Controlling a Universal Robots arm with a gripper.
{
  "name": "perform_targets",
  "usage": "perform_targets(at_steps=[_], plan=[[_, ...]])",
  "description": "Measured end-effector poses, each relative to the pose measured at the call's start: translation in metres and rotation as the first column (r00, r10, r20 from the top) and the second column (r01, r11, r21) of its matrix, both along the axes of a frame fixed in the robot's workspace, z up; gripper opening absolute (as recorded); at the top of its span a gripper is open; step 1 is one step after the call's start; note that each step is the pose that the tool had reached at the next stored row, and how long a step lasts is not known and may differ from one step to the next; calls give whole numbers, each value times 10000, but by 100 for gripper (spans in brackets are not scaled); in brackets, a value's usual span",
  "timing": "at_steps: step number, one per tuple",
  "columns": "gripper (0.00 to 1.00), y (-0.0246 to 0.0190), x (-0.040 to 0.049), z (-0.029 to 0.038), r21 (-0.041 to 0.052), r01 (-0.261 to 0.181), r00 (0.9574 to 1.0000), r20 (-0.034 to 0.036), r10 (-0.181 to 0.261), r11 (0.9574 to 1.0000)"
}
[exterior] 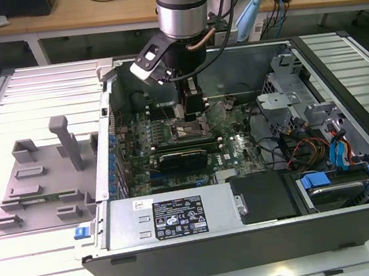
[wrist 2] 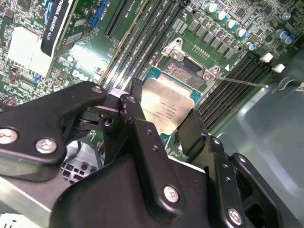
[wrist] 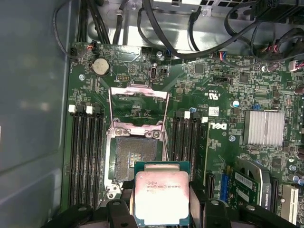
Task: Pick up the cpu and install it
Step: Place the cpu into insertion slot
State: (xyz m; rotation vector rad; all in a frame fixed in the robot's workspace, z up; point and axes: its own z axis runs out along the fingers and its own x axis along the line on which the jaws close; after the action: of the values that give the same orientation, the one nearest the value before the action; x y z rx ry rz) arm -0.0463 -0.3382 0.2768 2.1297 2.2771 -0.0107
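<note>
The cpu [wrist: 162,192], a small square chip with a pale silver top on a green edge, sits between the black fingers of my gripper [wrist: 161,205], which is shut on it. In the second wrist view the cpu [wrist 2: 167,107] hangs tilted just above the motherboard, with the gripper [wrist 2: 161,118] around it. The open socket [wrist: 136,156] lies right beside the chip, dark and bare, with its metal load plate [wrist: 138,107] swung up. In the exterior view the gripper [exterior: 192,110] reaches down into the open computer case over the motherboard.
Memory slots [wrist: 85,152] flank the socket on both sides. A graphics card [exterior: 181,157] and a power supply [exterior: 174,217] lie nearer the case's front. A grey plastic tray [exterior: 41,176] stands on the exterior view's left. Cables [exterior: 300,144] and drive bays crowd the case's right.
</note>
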Motion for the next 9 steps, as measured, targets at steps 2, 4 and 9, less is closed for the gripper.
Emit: perform_targets(at_steps=[2, 4, 9], plan=[[55, 0, 0, -7, 1, -1, 10000, 1, 1, 10000], [55, 0, 0, -14, 2, -3, 10000, 1, 3, 10000], [55, 0, 0, -27, 3, -8, 10000, 2, 8, 10000]])
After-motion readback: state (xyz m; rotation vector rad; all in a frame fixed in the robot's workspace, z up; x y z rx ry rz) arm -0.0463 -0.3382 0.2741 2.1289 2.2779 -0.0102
